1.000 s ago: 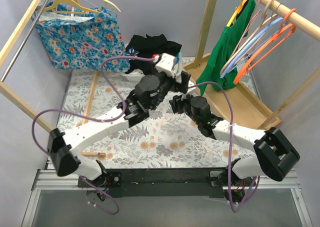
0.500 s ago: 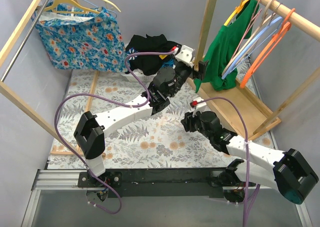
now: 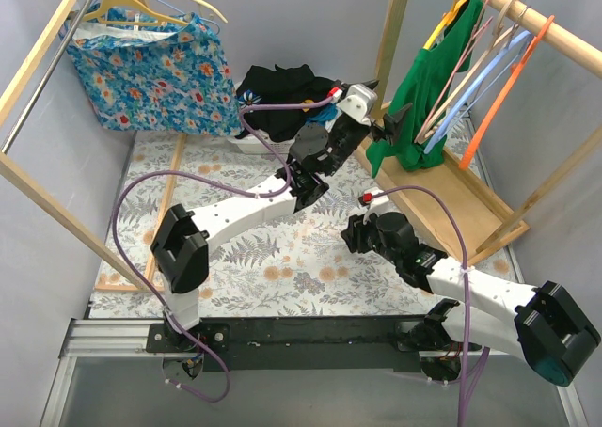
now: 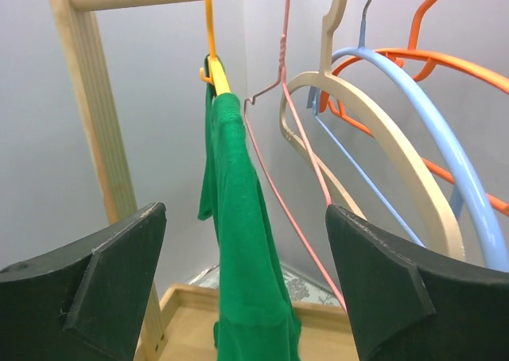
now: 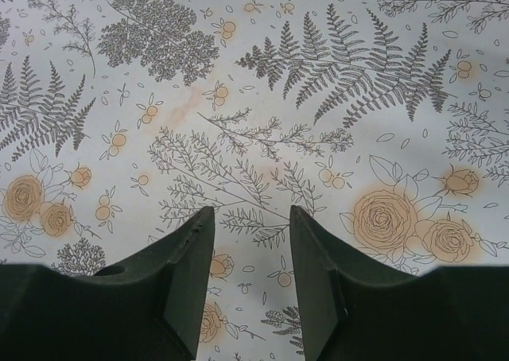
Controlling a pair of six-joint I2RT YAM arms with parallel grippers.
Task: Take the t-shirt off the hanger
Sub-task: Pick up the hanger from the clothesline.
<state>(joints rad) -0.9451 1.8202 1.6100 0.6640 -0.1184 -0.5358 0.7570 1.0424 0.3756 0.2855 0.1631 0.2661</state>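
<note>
**Desk:** What did the containers hold?

**Me:** I saw one, a white bin [image 3: 249, 143] at the back of the table [image 3: 282, 262]. Dark clothes [image 3: 282, 81] were heaped in it and spilled over the rim, so only a sliver of the bin showed.

**Desk:** And the t-shirt?

**Me:** The green t-shirt [image 3: 419, 98] hung on the yellow hanger [image 3: 450, 18] at the far end of the rail [image 3: 527, 18], next to the post. The pink, cream, blue and orange hangers hung bare to the right of it. Its hem dangled just above the rack's wooden base [image 3: 442, 197].

**Desk:** Where was the left gripper?

**Me:** The left gripper [image 3: 390, 124] was raised beside the shirt's lower edge with its jaws spread wide. From its wrist camera the t-shirt [image 4: 238, 218] hung in the gap between the fingers [image 4: 119, 273], and I saw nothing clamped. I couldn't tell whether a fingertip brushed the fabric.

**Desk:** The right one?

**Me:** The right gripper [image 3: 350, 231] was low over the table, well apart from the shirt. Its jaws stood narrowly parted, and only the fern print showed between them.
</note>
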